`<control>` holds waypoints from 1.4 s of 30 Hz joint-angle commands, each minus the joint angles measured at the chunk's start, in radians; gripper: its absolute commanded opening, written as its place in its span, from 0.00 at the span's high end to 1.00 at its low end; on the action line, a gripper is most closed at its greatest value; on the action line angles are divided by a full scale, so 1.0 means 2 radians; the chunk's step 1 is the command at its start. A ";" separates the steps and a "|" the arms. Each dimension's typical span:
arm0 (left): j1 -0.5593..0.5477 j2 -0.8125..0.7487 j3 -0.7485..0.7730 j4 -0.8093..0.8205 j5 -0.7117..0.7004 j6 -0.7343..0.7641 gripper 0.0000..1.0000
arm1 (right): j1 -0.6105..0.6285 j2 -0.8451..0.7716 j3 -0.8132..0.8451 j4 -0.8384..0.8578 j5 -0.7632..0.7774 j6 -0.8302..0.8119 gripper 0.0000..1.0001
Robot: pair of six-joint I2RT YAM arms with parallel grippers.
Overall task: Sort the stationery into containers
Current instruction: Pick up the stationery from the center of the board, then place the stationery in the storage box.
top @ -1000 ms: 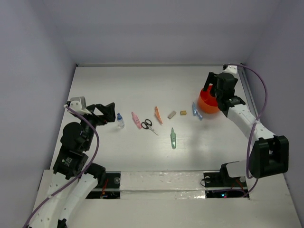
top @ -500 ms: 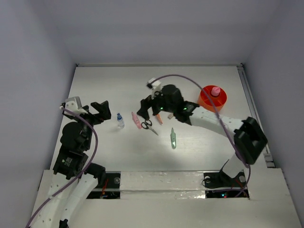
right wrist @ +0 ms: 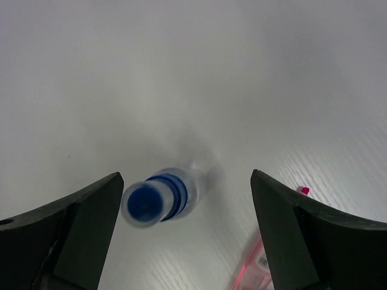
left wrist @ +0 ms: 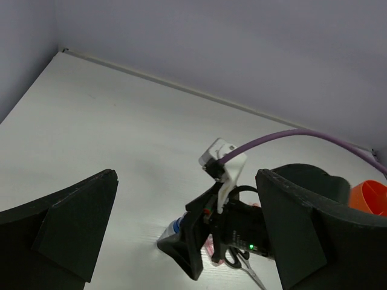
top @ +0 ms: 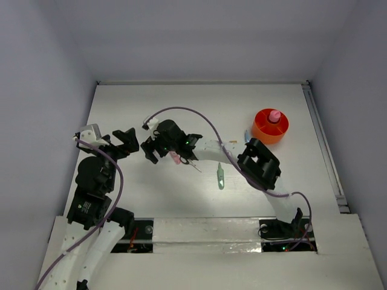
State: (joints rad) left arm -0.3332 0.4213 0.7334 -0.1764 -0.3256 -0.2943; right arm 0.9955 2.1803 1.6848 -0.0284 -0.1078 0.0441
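My right gripper (top: 150, 151) reaches across to the left of the table and is open. The upright blue-capped bottle (right wrist: 160, 199) stands between its fingers, nearer the left one. A pink pen (right wrist: 257, 266) lies just beside it, with the black-handled scissors (top: 188, 162) close by. A green pen (top: 221, 176) lies mid-table. The red-orange bowl (top: 270, 128) at the right holds the pink-capped bottle (top: 274, 115). My left gripper (top: 129, 144) is open and empty, just left of the right gripper. In the left wrist view the blue-capped bottle (left wrist: 175, 226) peeks out behind the right gripper (left wrist: 202, 241).
The right arm's forearm (top: 211, 151) lies across the row of stationery and hides part of it. A tan eraser (top: 233, 143) and a blue pen (top: 245, 134) show near the bowl. White walls close the table at the back and both sides.
My right arm swung from the bowl across the table to the left and now has its open jaws around the blue-capped bottle. The pink-capped bottle stayed in the bowl. The left gripper barely moved.
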 commanded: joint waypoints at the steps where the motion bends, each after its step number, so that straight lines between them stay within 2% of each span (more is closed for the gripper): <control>1: 0.002 -0.006 0.006 0.015 0.008 -0.002 0.01 | 0.008 0.030 0.053 -0.020 0.038 -0.014 0.10; 2: 0.002 -0.006 0.006 0.016 0.009 -0.002 0.01 | 0.008 0.033 0.055 -0.018 0.037 -0.013 0.11; 3: 0.002 -0.005 0.006 0.015 0.010 -0.003 0.01 | 0.008 0.035 0.055 -0.012 0.037 -0.012 0.23; 5: 0.002 -0.006 0.005 0.016 0.014 -0.003 0.01 | 0.012 0.036 0.055 -0.007 0.038 -0.007 0.38; 6: 0.002 -0.006 0.005 0.018 0.015 -0.003 0.01 | 0.012 0.034 0.053 0.000 0.037 -0.004 0.55; 7: 0.002 -0.006 0.005 0.018 0.017 -0.003 0.01 | 0.012 0.032 0.053 0.001 0.037 0.000 0.65; 9: 0.002 -0.006 0.005 0.018 0.019 -0.003 0.01 | 0.012 0.017 0.047 0.009 0.048 0.005 0.78; 10: 0.002 -0.005 0.005 0.019 0.020 -0.003 0.01 | 0.012 0.008 0.043 0.009 0.051 0.008 0.81; 15: -0.002 -0.007 0.004 0.019 0.024 -0.002 0.01 | 0.001 -0.090 -0.033 0.062 0.146 0.016 0.84; 18: -0.002 -0.010 0.003 0.018 0.025 -0.002 0.01 | -0.039 -0.184 -0.091 0.076 0.186 0.029 0.85; 23: -0.012 -0.016 0.003 0.019 0.028 -0.001 0.01 | -0.146 -0.347 -0.223 0.051 0.256 0.061 0.86; 27: -0.017 -0.016 0.002 0.020 0.029 0.000 0.01 | -0.219 -0.422 -0.288 -0.006 0.293 0.078 0.86; 29: -0.017 -0.016 0.003 0.020 0.026 0.000 0.01 | -0.240 -0.439 -0.317 -0.017 0.340 0.077 0.86; 31: -0.021 -0.014 0.002 0.019 0.026 0.000 0.01 | -0.270 -0.454 -0.329 -0.042 0.354 0.084 0.87; 37: -0.026 -0.010 0.002 0.019 0.025 0.001 0.01 | -0.333 -0.499 -0.380 -0.067 0.331 0.122 0.88; 42: -0.026 -0.010 0.002 0.020 0.027 0.000 0.01 | -0.374 -0.490 -0.399 -0.070 0.316 0.128 0.88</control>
State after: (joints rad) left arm -0.3801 0.3962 0.7334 -0.1764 -0.2798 -0.2943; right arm 0.2813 1.2194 0.8906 -0.1978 0.5266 0.2703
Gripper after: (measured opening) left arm 0.990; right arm 0.426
